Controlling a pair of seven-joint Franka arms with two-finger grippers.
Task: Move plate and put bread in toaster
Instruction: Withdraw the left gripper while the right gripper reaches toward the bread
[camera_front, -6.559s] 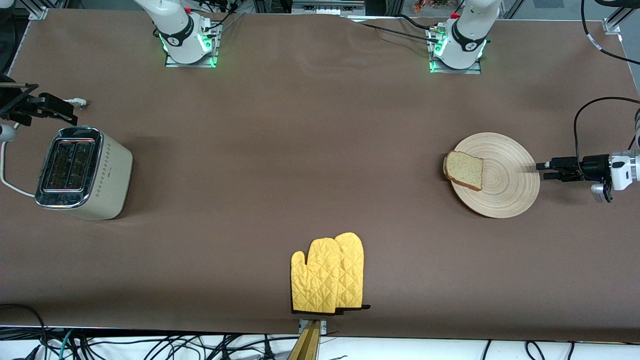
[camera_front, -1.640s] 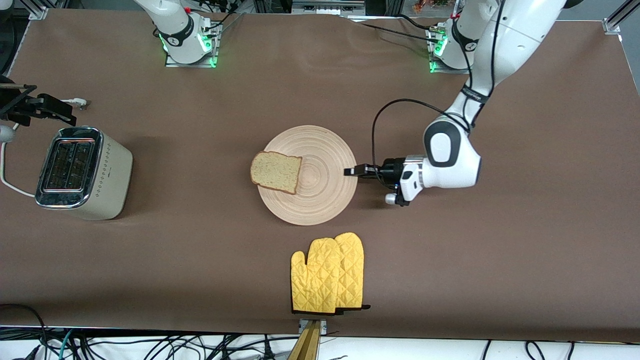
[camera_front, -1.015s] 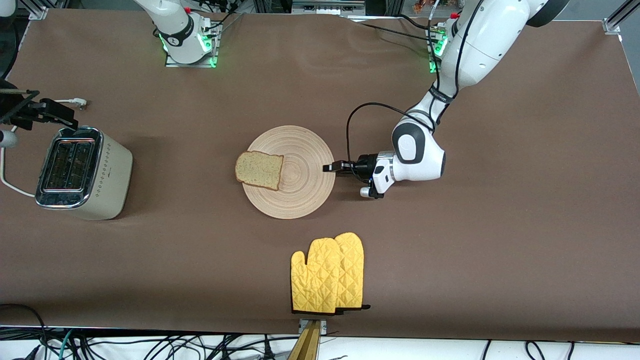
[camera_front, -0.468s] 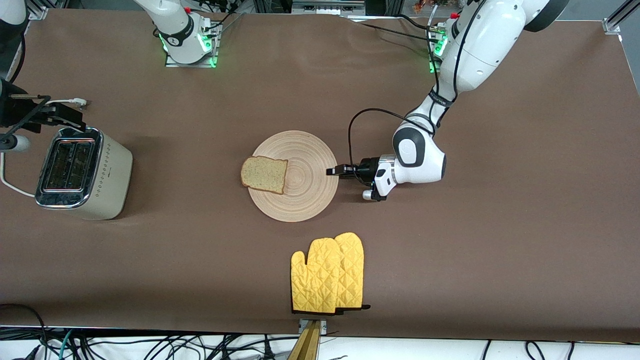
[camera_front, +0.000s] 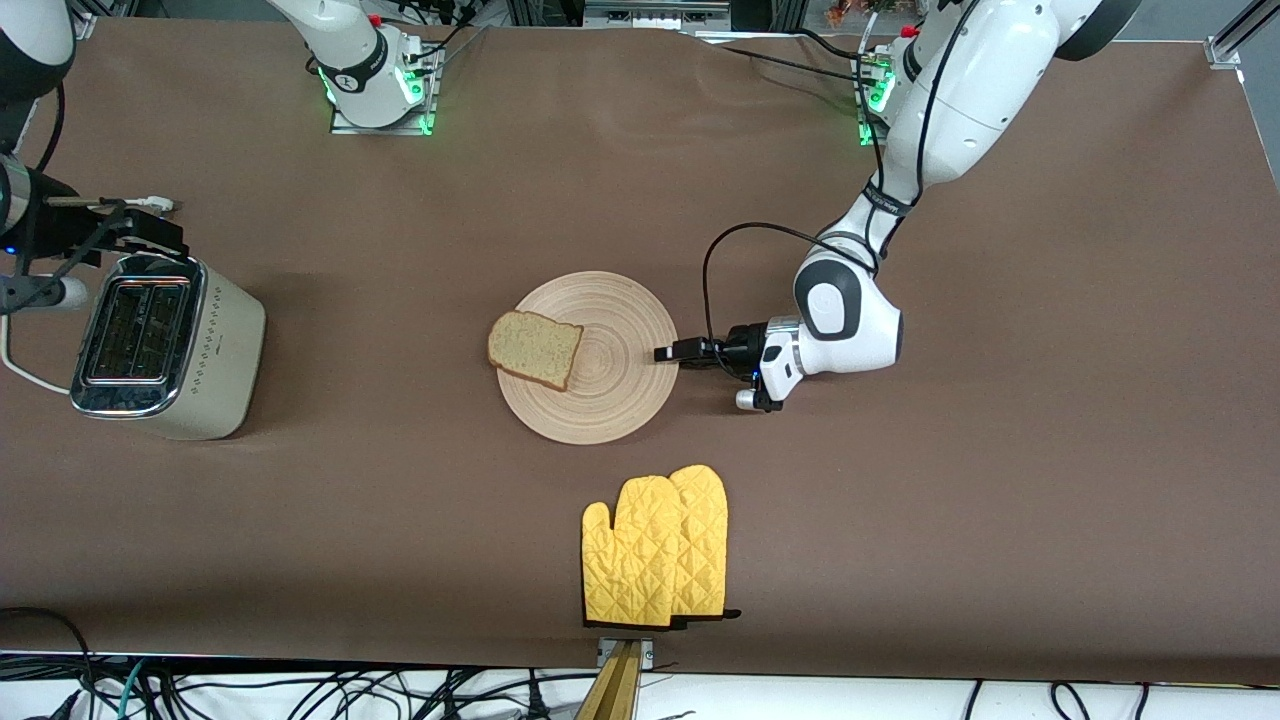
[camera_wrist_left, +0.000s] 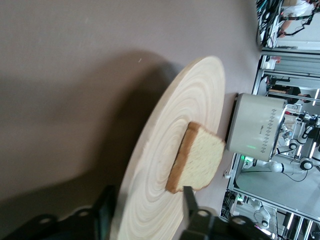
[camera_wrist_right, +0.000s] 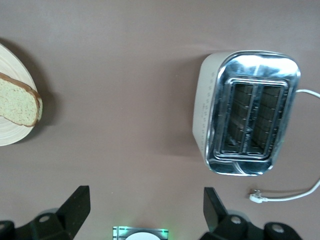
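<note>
Left gripper: low at the plate's rim on the side toward the left arm's end of the table; in the left wrist view its two dark fingers stand apart with the rim between them. Whether they press the wood cannot be told.
Right gripper: up in the air over the table just beside the toaster, at the right arm's end; its black fingers are spread wide with nothing between them.
Plate: round, flat, pale tan wood with fine concentric ring grooves; it lies near the middle of the table.
Bread: one speckled light brown slice with a darker crust, roughly square with one rounded end; it lies flat on the plate, overhanging the rim on the side toward the toaster.
Toaster: boxy, cream-beige, with a mirror-bright chrome top, two dark slots and a small dotted pattern on its side; it stands well apart from the plate, and a white cord trails from it.
Oven mitts: yellow quilted fabric with dark trim, nearer to the front camera than the plate.
Table: covered in a plain matte brown sheet, faintly rippled between the two arm bases.
Surroundings: green lights at both bases; tangled black cables run along the table's nearest edge.
</note>
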